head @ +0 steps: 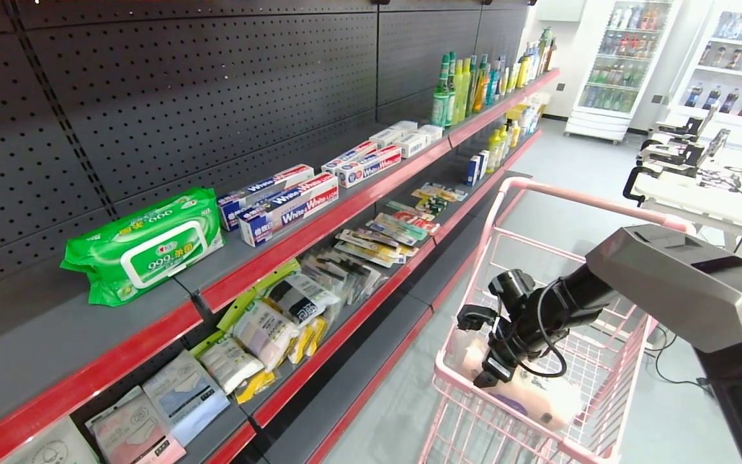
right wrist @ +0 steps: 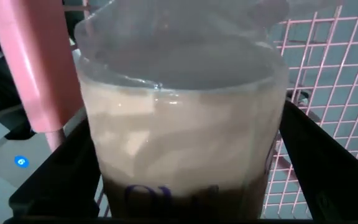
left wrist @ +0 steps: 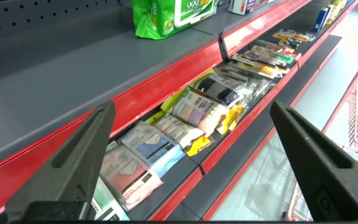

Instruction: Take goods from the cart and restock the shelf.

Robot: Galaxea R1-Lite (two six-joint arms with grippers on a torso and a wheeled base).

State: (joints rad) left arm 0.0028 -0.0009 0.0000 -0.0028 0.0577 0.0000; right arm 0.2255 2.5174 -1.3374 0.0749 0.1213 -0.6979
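A pale, clear-wrapped tissue pack [head: 532, 396] lies in the near corner of the pink cart [head: 596, 203]. My right gripper [head: 493, 374] is down inside the cart, right on the pack. In the right wrist view the pack [right wrist: 179, 143] sits between the two black fingers [right wrist: 61, 180], which stand wide apart along its sides, open. My left gripper [left wrist: 191, 109] hangs open and empty in front of the shelf's red edge [left wrist: 166, 81], facing the lower shelf.
The top shelf [head: 36, 335] has bare grey room left of a green wet-wipe pack [head: 142, 245]; toothpaste boxes [head: 287, 206] and bottles [head: 467, 84] follow to the right. Flat packets [head: 268, 328] fill the lower shelf. The cart's pink frame [right wrist: 33, 62] stands close beside the right gripper.
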